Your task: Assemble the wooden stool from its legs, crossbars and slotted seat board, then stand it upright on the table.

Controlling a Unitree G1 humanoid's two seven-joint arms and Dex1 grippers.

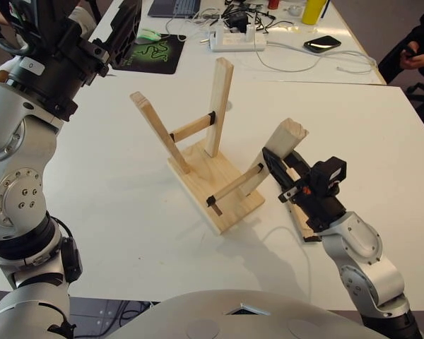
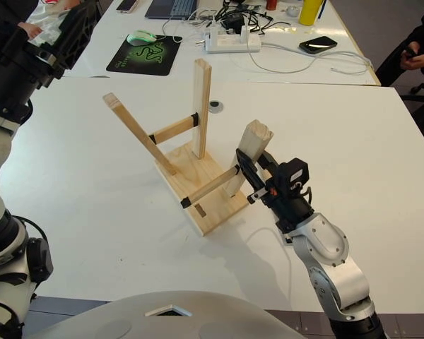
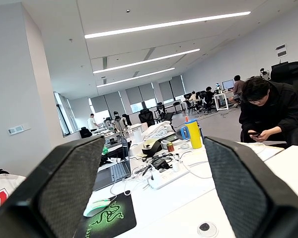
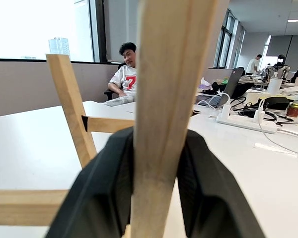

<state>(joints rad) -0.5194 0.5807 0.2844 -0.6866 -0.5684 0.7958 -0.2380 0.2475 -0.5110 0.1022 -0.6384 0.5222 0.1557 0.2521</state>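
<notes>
The slotted seat board (image 1: 203, 169) lies flat mid-table. Two legs stand on its far end, one tilted (image 1: 159, 131) and one upright (image 1: 219, 106), joined by a crossbar (image 1: 192, 128). A third leg (image 1: 286, 141) leans at the board's right edge, with a second crossbar (image 1: 233, 187) sticking out level from it, its other end free above the board. My right gripper (image 1: 272, 164) is shut on this leg; in the right wrist view its fingers (image 4: 104, 178) press both sides of the wood (image 4: 169, 99). My left gripper (image 3: 151, 198) is open, raised at the far left (image 1: 124, 28).
Another wooden piece (image 1: 302, 224) lies on the table under my right wrist. On the far table sit a mouse pad with a mouse (image 1: 152, 51), a power strip (image 1: 237, 39), cables, a phone (image 1: 322, 44) and a yellow bottle (image 1: 312, 10). A cable grommet (image 2: 215, 107) lies behind the stool.
</notes>
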